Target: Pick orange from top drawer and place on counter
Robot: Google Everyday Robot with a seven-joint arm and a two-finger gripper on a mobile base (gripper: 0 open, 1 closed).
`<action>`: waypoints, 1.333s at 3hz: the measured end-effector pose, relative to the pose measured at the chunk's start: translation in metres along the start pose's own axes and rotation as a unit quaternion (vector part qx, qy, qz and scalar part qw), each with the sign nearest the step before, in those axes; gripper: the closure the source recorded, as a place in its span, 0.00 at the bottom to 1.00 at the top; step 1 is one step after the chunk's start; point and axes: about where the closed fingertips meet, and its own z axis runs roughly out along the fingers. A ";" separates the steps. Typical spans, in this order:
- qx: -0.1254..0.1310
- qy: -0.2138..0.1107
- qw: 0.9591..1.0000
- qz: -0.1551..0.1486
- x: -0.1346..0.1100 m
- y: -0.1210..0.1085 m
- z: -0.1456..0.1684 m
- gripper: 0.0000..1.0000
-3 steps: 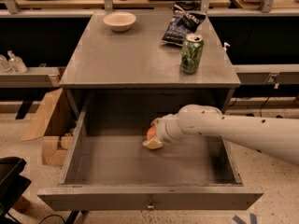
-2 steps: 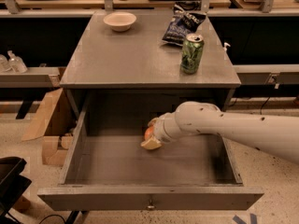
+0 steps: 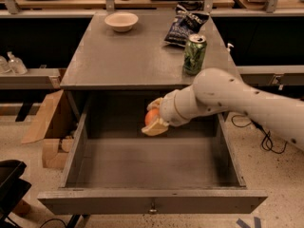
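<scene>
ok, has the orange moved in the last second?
Yes. The orange, held in the gripper, has risen inside the top drawer, closer to the counter front edge.

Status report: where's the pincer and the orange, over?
Pincer in open top drawer, shut on orange. Orange not yet on counter. Green can, chip bag on counter's right in view; bowl back left.

The worktop (image 3: pixel 128 56) is matt grey wood, slightly worn; the top drawer (image 3: pixel 95 201) matches, with a small metal knob (image 3: pixel 152 206). At frame centre the gripper (image 3: pixel 154 119), pale smooth plastic, clasps the smooth orange (image 3: pixel 150 115). The green can (image 3: pixel 194 53) is shiny metal, the bag (image 3: pixel 186 23) glossy.
</scene>
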 end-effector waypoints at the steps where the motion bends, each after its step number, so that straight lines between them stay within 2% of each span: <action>1: -0.012 -0.055 0.998 -0.018 -0.049 -0.022 -0.060 1.00; 2: -0.027 -0.084 0.995 -0.036 -0.108 -0.046 -0.111 1.00; 3: -0.024 -0.123 0.991 -0.036 -0.183 -0.079 -0.127 1.00; 4: 0.000 -0.148 0.989 -0.027 -0.216 -0.100 -0.117 1.00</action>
